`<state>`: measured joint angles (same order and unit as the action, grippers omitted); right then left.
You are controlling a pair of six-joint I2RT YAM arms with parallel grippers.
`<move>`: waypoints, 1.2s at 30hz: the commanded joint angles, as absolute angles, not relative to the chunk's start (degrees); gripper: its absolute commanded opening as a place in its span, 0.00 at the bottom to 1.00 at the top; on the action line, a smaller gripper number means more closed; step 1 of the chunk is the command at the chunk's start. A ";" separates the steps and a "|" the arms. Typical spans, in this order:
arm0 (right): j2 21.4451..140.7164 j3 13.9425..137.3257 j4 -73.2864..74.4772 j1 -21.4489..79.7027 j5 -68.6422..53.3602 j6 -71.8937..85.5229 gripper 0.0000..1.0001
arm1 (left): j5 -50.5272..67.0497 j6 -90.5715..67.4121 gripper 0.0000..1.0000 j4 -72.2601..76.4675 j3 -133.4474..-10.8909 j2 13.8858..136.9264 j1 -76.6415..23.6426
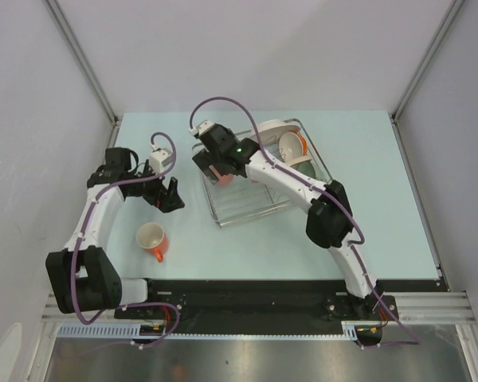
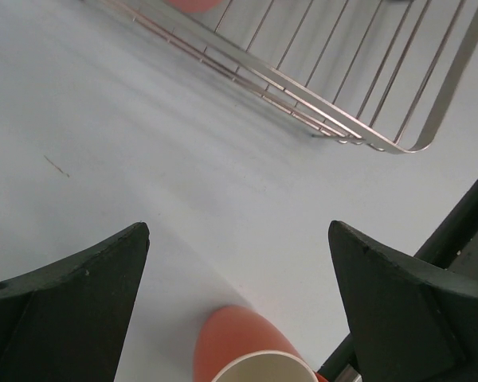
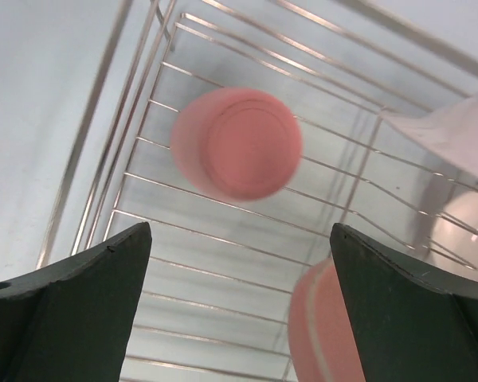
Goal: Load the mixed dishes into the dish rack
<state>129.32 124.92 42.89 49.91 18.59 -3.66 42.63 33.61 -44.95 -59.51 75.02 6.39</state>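
Right gripper (image 3: 239,228) gapes empty above blurred, seemingly upturned salmon-pink tumbler (image 3: 237,143) in dish rack (image 3: 207,264).

We see bright, even, diffuse light from the top, with only faint, soft shadows on the pale blue-green table (image 1: 382,199). At the right wrist, the round salmon-pink tumbler (image 3: 237,143) is smeared by blur. At the left wrist, the silvery wire dish rack (image 2: 303,94) glints coppery, and the orange mug with white inside (image 2: 251,354) looks soft.
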 commanded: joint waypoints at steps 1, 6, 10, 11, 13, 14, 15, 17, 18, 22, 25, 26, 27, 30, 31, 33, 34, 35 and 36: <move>121.21 123.24 44.56 51.23 18.37 -3.52 1.00 | 38.42 36.12 1.00 -41.41 -57.57 73.65 8.08; 106.28 109.89 38.95 53.43 19.07 -1.59 1.00 | 33.49 37.61 1.00 -41.57 -57.22 74.09 12.38; 96.61 99.60 35.60 54.05 19.77 1.92 1.00 | 33.31 40.95 1.00 -44.99 -57.74 72.95 16.52; 94.68 97.93 35.16 54.05 19.86 2.46 1.00 | 33.40 41.91 0.99 -47.70 -58.09 72.34 18.09; 90.19 93.00 34.19 54.23 20.56 4.39 1.00 | 33.66 45.34 1.00 -50.52 -58.27 70.06 19.42; 89.13 91.60 34.02 54.23 20.74 4.92 1.00 | 33.66 46.66 1.00 -53.58 -58.27 69.18 20.21; 87.55 89.84 34.10 54.32 21.26 6.14 1.00 | 33.58 49.19 1.00 -55.61 -58.36 68.39 20.56; 87.10 89.04 36.20 54.32 22.06 7.46 1.00 | 33.84 51.93 1.00 -61.48 -58.71 66.37 21.27; 87.19 88.16 36.99 54.32 22.58 8.08 1.00 | 33.84 54.12 0.99 -63.18 -58.80 66.18 21.36; 87.27 85.79 36.39 54.40 22.24 8.61 1.00 | 33.57 56.78 0.99 -67.58 -58.89 64.95 21.97; 87.28 84.73 36.04 54.58 21.88 8.88 1.00 | 33.66 56.95 0.99 -68.29 -58.89 64.34 21.89; 87.19 84.47 36.04 54.58 21.88 9.31 1.00 | 33.05 57.13 0.99 -68.47 -58.71 64.42 21.97; 87.19 84.29 36.21 54.58 22.23 9.40 1.00 | 32.79 57.22 1.00 -68.47 -58.45 64.42 22.06; 86.75 82.97 36.56 54.58 23.46 10.37 1.00 | 29.54 56.34 1.00 -65.05 -56.00 64.42 21.97; 86.49 82.62 36.56 54.58 23.55 10.63 1.00 | 28.92 56.08 1.00 -62.25 -54.42 64.60 22.06; 85.96 81.39 36.13 54.67 23.47 11.60 1.00 | 27.34 55.02 1.00 -59.60 -52.83 64.95 22.06; 85.52 80.95 35.78 54.75 23.12 11.78 1.00 | 26.99 54.85 1.00 -57.15 -51.52 65.30 22.06; 84.73 80.08 35.60 54.76 23.12 11.95 1.00 | 26.55 54.58 1.00 -56.17 -50.89 65.82 22.15; 84.38 79.89 35.25 54.76 23.29 12.30 1.00 | 25.67 54.41 1.00 -55.21 -50.37 66.09 22.06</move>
<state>87.61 81.41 37.34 54.37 21.85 9.89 28.75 54.48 -61.54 -52.84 65.52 21.50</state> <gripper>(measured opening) 0.995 0.996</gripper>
